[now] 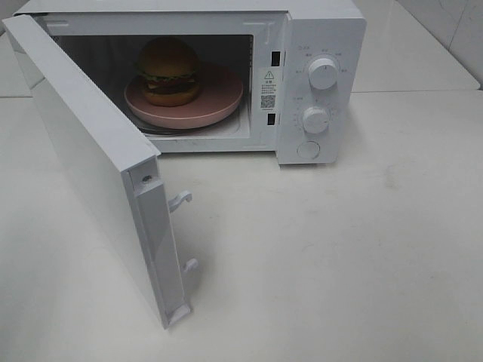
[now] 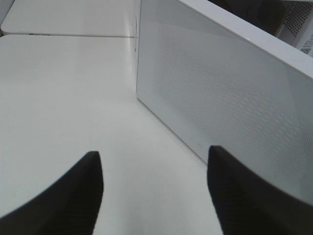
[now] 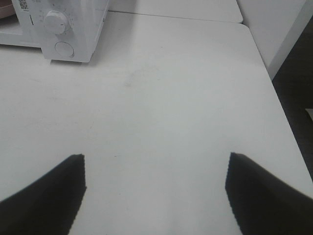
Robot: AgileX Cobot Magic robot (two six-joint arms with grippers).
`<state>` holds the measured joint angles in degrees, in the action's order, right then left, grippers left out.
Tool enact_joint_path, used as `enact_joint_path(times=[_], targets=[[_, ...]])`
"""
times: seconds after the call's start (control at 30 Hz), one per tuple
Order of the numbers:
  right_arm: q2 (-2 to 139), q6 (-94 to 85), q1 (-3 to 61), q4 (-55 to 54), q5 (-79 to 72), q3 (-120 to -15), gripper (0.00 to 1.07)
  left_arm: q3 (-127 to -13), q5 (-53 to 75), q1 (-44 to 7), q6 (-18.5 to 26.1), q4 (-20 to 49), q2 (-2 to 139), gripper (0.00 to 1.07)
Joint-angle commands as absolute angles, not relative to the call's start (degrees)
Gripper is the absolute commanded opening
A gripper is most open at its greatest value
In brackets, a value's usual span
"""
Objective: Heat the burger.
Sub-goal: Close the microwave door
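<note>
Exterior high, burger on plate inside microwave, left gripper and right gripper spread, empty, outside it

A simple kitchen-like setup: a white box-shaped microwave oven with two round white dials stands with its door open on a plain matte white table made of slabs butted together, and pale wall tiles show behind it. Inside the oven a burger sits on a round pink plate.
</note>
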<state>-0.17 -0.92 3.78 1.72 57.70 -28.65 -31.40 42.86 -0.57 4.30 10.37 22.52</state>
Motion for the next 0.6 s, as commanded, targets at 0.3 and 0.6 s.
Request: enact_joint_path(times=[0.3,0.6], targets=[[-2.1,-1.4,3.5,1.9,56.8,-28.6,0.76,-29.9,27.9,-0.9,4.7,10.8,36.7,0.0],[-2.1,-1.4,3.5,1.9,56.8,-28.6,0.76,-22.9,6.4,-1.0,4.9,11.2,42.1,0.0]])
